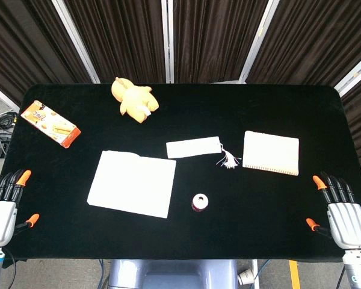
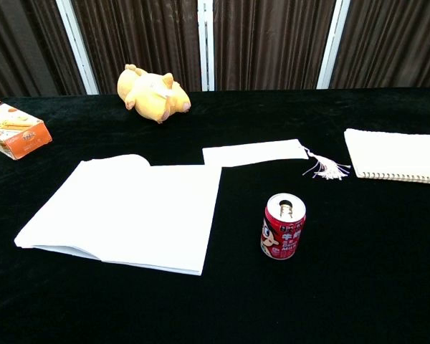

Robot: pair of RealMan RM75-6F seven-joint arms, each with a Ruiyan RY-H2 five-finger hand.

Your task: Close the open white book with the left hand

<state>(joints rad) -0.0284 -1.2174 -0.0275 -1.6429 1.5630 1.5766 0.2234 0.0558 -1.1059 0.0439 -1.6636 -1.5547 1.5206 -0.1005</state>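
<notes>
The open white book (image 1: 132, 183) lies flat on the black table, left of centre; in the chest view the book (image 2: 125, 210) spreads wide with its far left page bulging up a little. My left hand (image 1: 5, 201) hovers over the table's front left corner, fingers apart, holding nothing, well left of the book. Over the front right corner hovers my right hand (image 1: 340, 208), also spread and empty. Neither hand shows in the chest view.
A red drink can (image 2: 283, 226) stands just right of the book. Behind it lie a white bookmark with a tassel (image 1: 194, 147) and a closed spiral notebook (image 1: 271, 152). A yellow plush toy (image 1: 133, 98) and an orange snack box (image 1: 50, 124) sit at the back left.
</notes>
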